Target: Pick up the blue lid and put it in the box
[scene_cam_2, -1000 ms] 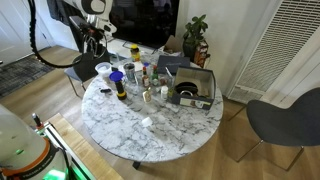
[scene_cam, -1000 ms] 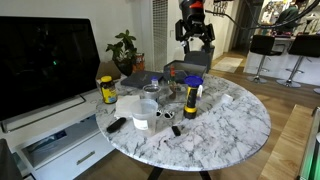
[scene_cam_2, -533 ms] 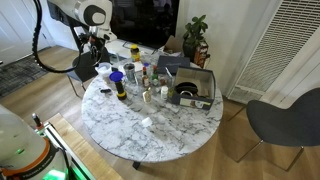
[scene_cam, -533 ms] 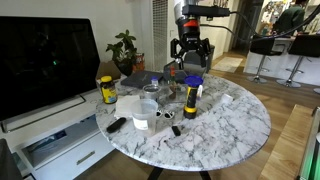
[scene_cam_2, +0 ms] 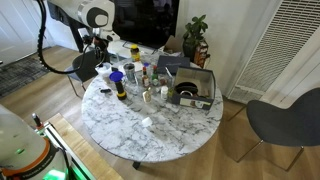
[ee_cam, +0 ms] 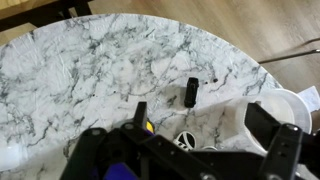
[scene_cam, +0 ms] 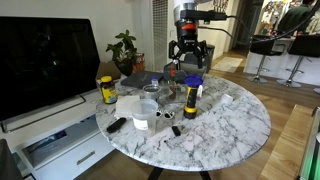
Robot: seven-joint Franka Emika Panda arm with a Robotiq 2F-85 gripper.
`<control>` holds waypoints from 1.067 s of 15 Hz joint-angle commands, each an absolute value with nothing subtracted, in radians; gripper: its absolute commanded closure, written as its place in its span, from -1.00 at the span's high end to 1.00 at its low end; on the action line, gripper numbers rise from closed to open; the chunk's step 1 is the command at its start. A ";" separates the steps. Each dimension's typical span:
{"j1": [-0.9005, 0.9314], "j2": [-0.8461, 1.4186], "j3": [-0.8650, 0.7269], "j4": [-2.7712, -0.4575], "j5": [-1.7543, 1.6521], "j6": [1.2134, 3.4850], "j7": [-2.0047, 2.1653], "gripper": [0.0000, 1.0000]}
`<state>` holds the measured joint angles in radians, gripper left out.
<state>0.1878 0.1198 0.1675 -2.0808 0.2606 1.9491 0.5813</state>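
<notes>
The blue lid sits on top of the tall black-and-yellow object on the round marble table; both also show in an exterior view, the lid and the object. My gripper hangs open and empty well above the table, higher than the lid, near the table's edge in an exterior view. In the wrist view its two fingers are spread over cluttered marble. The box stands open at the table's far side from the gripper, also seen in an exterior view.
A yellow-capped jar, a white bowl, a black stick-shaped object, small bottles and cups crowd the table's side toward the TV. A TV and a plant stand beyond the table. Chairs flank it.
My gripper has come down and shifted slightly toward the table over the last second, still open. Nothing on the table has moved.
</notes>
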 commanded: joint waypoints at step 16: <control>0.219 0.258 0.118 -2.071 0.108 2.122 0.916 0.88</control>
